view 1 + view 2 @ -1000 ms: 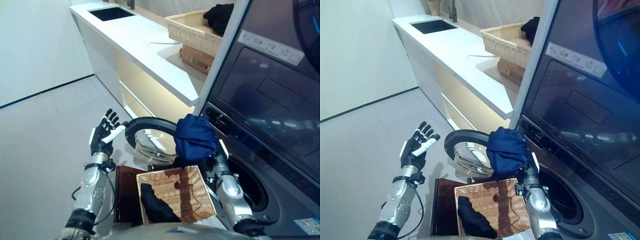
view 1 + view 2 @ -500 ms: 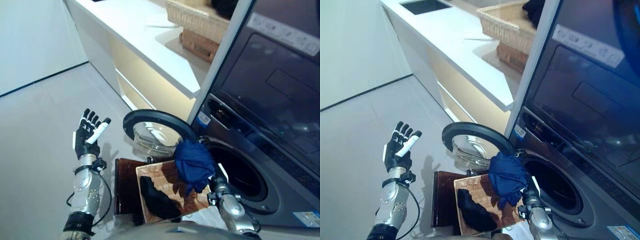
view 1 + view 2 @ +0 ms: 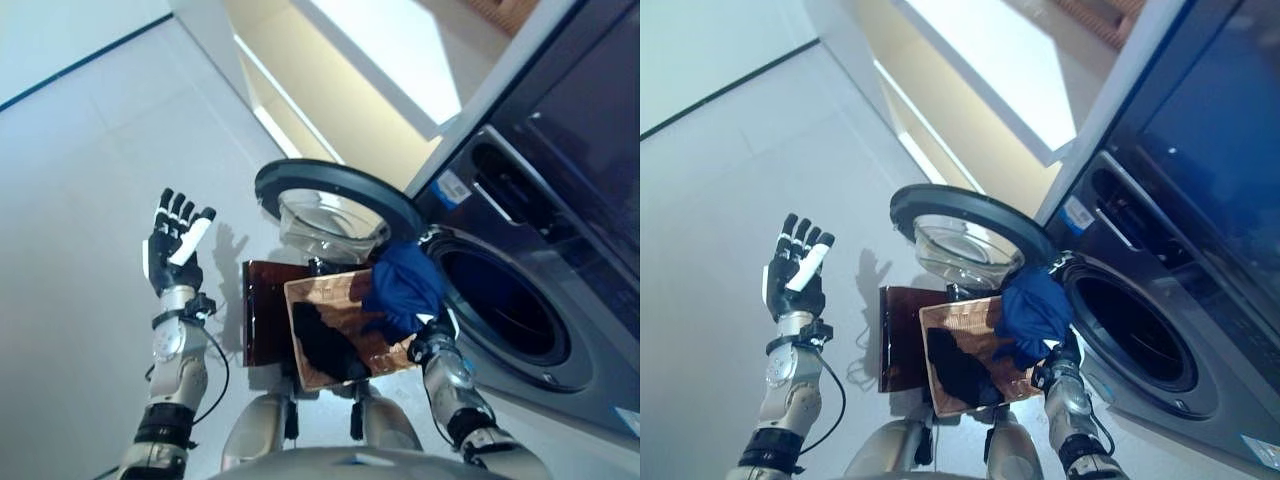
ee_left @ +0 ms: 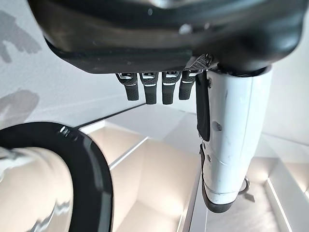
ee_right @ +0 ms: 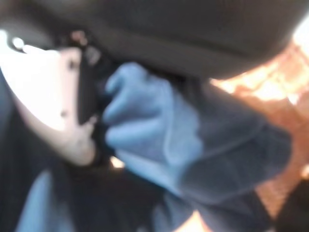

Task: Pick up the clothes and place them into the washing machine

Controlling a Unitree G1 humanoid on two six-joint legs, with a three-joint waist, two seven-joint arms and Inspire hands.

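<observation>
Left eye view: one blue garment (image 3: 404, 285), one black garment (image 3: 325, 343).

Blue garment held up beside the washer's open drum

The right hand (image 3: 436, 335) grips a bunched dark-blue cloth (image 3: 403, 285) over the woven wicker basket (image 3: 322, 297), just beside the dark front-loading washing machine (image 3: 540, 260) and its open round glass door (image 3: 335, 205); a black garment (image 3: 328, 345) lies in the basket, while the left hand (image 3: 172, 255) is raised, fingers spread
</observation>
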